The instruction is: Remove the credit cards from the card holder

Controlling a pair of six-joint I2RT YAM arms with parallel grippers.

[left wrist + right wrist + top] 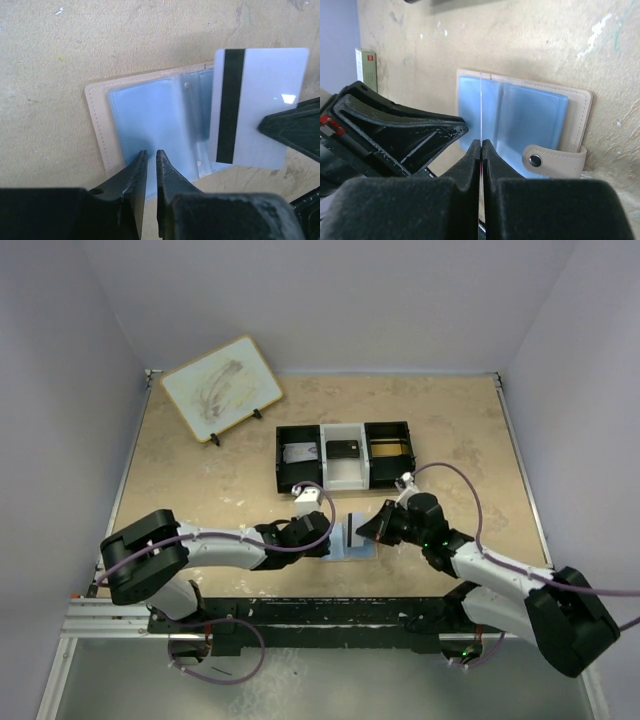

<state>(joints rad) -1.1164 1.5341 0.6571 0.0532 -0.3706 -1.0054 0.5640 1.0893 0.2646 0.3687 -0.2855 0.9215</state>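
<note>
Credit card (black stripe showing) pinched in right gripper jaws over card holder.
Left gripper jaws barely parted, tips at holder's edge.

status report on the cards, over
Right fingers shut on silvery card with black stripe, out of pale-blue folding card holder. Left fingers narrow-gapped at holder edge, grip unclear. Nothing blocking.
</note>
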